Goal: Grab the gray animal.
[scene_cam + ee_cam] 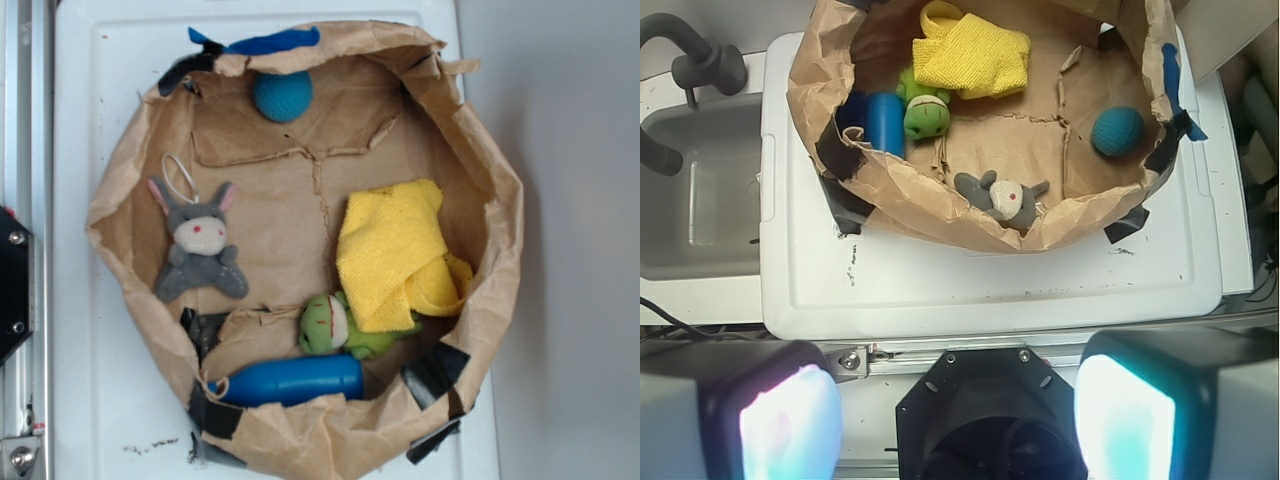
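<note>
Gripper held released, nothing between its fingers, short of the paper bag.

In the wrist view the wide-parted pads are seen at the near edge, over the rim of the white tray. The gray animal is found inside the bag just behind its near wall, lying face up. Farther in, a green plush, a blue cylinder, a yellow cloth and a teal ball are seen.

The black, angular plastic rail bracket carries small silver screws, with a dark round recess below. Two grey, blocky fingers bear glossy pads glowing pale cyan-pink.
</note>
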Available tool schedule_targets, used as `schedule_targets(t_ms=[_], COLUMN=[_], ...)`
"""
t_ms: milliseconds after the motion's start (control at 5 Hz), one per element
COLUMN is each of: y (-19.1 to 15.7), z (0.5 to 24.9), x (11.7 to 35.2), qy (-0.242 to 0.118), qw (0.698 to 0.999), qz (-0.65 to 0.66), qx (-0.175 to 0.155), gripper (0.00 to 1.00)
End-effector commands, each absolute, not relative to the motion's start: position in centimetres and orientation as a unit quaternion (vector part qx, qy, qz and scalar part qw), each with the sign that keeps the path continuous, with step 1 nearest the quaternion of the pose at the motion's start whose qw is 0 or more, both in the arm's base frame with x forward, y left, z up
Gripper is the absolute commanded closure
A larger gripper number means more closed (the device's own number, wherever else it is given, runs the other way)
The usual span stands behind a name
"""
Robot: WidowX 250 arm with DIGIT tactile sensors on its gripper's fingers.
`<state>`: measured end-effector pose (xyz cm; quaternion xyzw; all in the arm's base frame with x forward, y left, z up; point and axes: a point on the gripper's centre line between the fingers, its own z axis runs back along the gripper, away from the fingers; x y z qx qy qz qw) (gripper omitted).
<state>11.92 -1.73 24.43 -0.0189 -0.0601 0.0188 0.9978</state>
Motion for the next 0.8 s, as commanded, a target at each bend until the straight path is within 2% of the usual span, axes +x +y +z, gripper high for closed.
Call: schedule_targets(t_ms=[0,200,400,600], y=[-1.7,-1.4,-0.8,-0.6], z=[24.4,24.7,24.9,24.4], x=[11.9,16.9,19.9,21.7], qy=[-0.06,-0.061,-0.05,-0.05], qw=[0.998,0.997,0.995,0.99], qz=[0.019,0.047,0.078,0.131], qx=[-0.019,-0.015,-0.024,-0.01], gripper=[0.0,0.0,0.0,0.0])
